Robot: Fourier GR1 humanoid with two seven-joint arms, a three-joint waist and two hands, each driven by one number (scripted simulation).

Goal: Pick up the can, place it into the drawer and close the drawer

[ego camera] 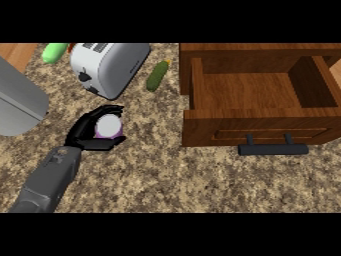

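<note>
Can (108, 127) seen left of centre of frame, enclosed by left robot hand (92, 131); fingers curled round its sides, thumb beneath. White top and purple wall visible between fingers. Judged rigid, light, smooth-walled, likely slippery; best gripped round mid-body, as now. Right robot hand barely seen at right edge; state cannot be told. Toaster (108, 65) lies just above hand, cucumber (157, 75) beside it. Open drawer (265, 90) sits at upper right, handle (273, 149) facing down-frame. All carried on speckled countertop (188, 180).
</note>
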